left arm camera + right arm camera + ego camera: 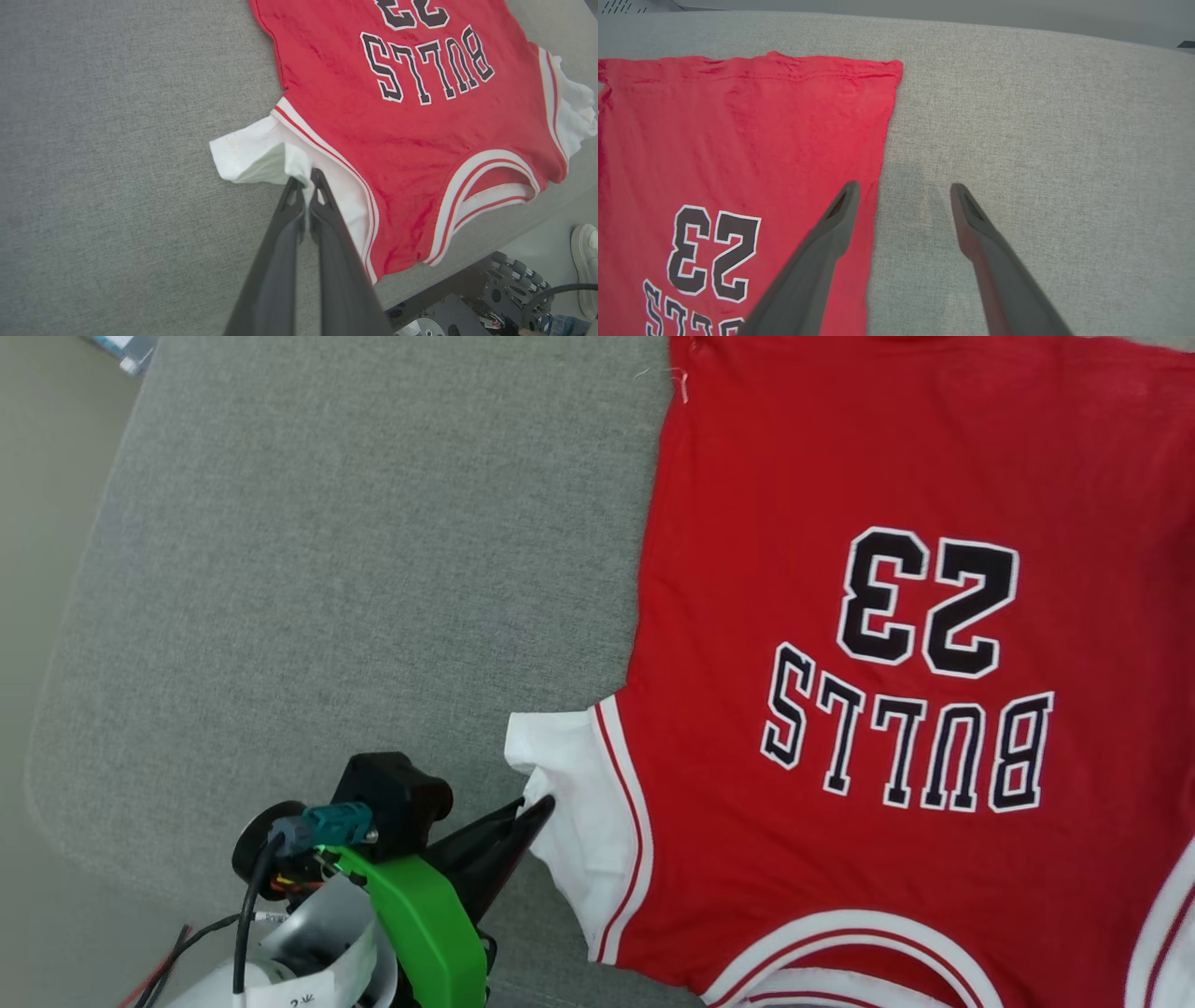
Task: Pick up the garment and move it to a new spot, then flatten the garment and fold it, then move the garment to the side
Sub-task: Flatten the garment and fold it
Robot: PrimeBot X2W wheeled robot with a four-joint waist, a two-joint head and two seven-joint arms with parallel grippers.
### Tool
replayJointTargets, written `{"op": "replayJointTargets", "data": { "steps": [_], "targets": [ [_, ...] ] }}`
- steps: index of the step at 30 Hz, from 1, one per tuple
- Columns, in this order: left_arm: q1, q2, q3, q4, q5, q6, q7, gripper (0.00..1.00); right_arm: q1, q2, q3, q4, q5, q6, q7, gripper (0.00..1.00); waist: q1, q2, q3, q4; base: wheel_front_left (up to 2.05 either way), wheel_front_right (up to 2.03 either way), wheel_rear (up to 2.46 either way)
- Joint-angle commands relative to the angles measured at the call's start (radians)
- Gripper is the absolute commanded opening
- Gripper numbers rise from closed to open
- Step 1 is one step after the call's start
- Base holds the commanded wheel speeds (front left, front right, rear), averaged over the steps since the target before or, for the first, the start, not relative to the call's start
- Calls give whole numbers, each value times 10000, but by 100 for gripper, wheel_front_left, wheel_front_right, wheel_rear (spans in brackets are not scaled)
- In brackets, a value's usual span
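Observation:
The garment [840, 644], a red jersey T-shirt with white sleeves and black "BULLS 23" lettering, lies spread flat on the grey padded table [355, 569], collar toward me. My left gripper [540, 810] is shut on the edge of the garment's white left sleeve [579, 803]; in the left wrist view the left gripper [306, 179] pinches a raised fold of that sleeve [261, 156]. In the right wrist view my right gripper [903, 191] stands open above the garment's [738, 140] right side edge, nothing between its fingers, one finger [831, 233] over red cloth.
Bare grey table surface [1017, 140] stretches to the right of the garment and to its left [117, 163]. The table's near edge, my wheeled base [467, 312] and a person's white shoe [584, 261] show at the lower right of the left wrist view.

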Motion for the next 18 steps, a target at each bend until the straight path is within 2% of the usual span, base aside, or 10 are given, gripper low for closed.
{"op": "replayJointTargets", "data": {
  "steps": [1, 5, 12, 18],
  "targets": [
    [-196, -91, -58, -93, 164, -67, -43, 0, -321, -79, 68, 237, -261, -7, 93, 100, -1, 120, 1368, 1325, 0, 0, 0],
    [-424, -213, -138, -231, 312, -151, -73, 0, -1038, -483, 408, 844, -766, -7, 197, 100, -1, 120, 1726, 1623, 0, 0, 0],
    [-621, -451, -278, -210, 377, -282, -182, 0, -1971, -619, 228, 1834, -1405, -7, 44, 100, -1, 120, 2037, 1907, 0, 0, 0],
    [-671, -621, -323, -50, 358, -387, -398, 0, -2086, -614, 288, 2278, -1606, -7, -5, 100, -1, 120, 2118, 2015, 0, 0, 0]
  ]
}}
